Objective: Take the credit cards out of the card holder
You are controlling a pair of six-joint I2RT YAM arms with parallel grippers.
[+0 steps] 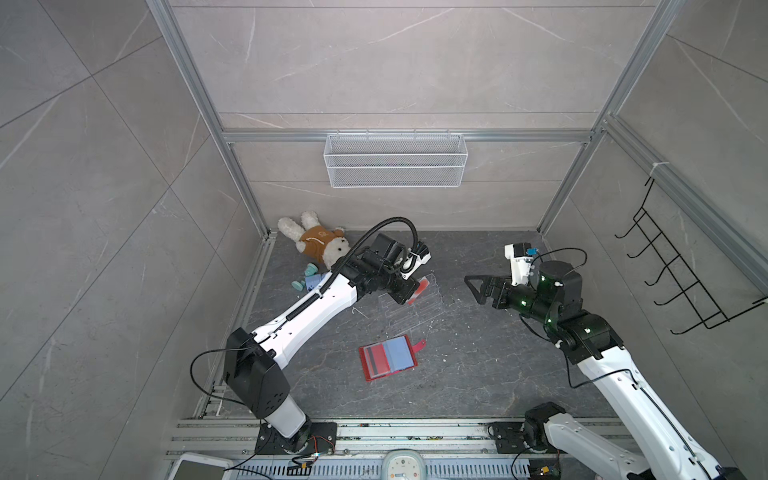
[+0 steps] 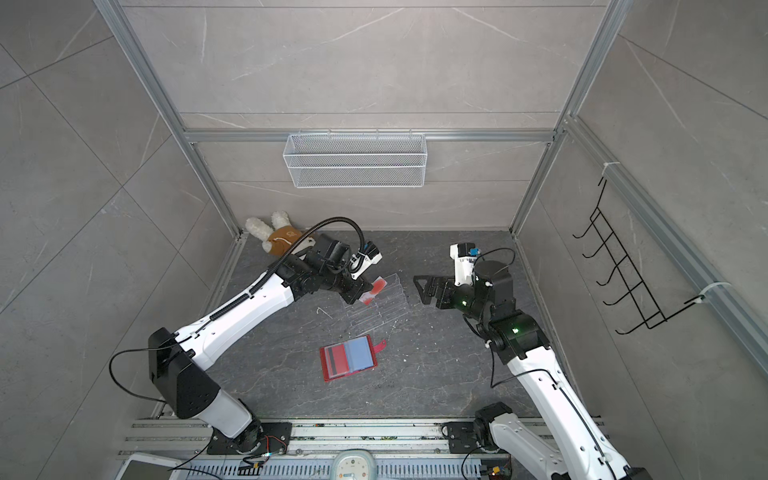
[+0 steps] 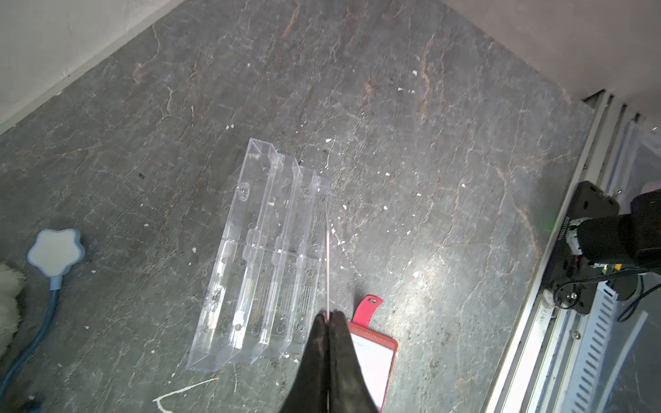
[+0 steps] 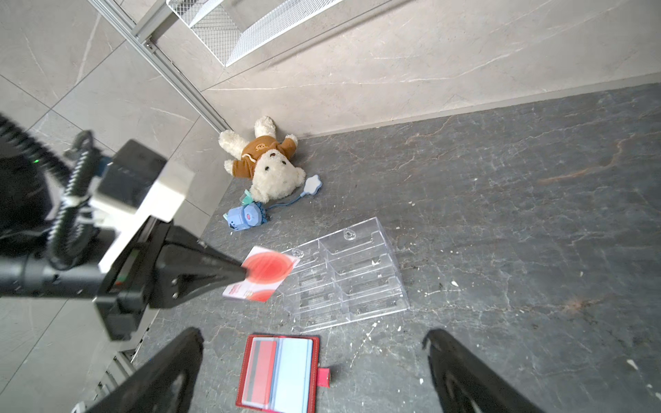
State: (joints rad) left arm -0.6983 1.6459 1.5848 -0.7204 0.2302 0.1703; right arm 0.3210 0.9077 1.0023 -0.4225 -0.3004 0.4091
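Twin high overhead views, whole scene; wrist views close, floorward, perhaps oblique; card holder (image 4: 279,372) in all.

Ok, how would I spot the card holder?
On the dark stone tabletop, look slightly front of centre. The card holder lies open just in front of the clear tiered stand; it is the red booklet with pale blue sleeves and a strap tab.

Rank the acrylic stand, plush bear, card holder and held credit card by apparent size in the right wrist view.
1. acrylic stand
2-3. plush bear and card holder, alike; the holder is nearer and cropped
4. credit card
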